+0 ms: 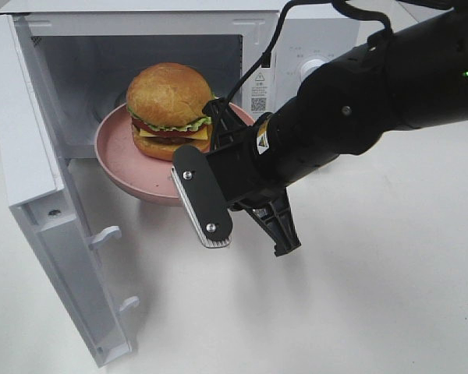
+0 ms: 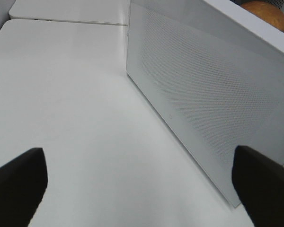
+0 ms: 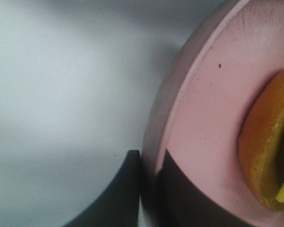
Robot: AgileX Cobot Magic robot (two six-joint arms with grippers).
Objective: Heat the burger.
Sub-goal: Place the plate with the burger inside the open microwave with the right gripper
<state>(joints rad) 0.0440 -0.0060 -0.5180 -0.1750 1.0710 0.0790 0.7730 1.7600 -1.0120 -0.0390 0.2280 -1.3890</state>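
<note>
Here the burger (image 1: 170, 109) sits upright on the pink plate (image 1: 121, 160), bun dome up, its layers stacked along a vertical axis; round in plan, it faces no clear way. The plate is held up just in front of the mouth of the open microwave (image 1: 296, 39), its near edge jutting out over the table (image 1: 335, 296). The right gripper (image 3: 149, 189) is clamped on the plate's rim beside the burger. The left gripper (image 2: 142, 189) stands wide apart, holding nothing, near the outer face of the door (image 2: 203, 94).

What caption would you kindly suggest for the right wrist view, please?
Right gripper pinching the rim of the pink plate, with the burger sitting on it.
</note>
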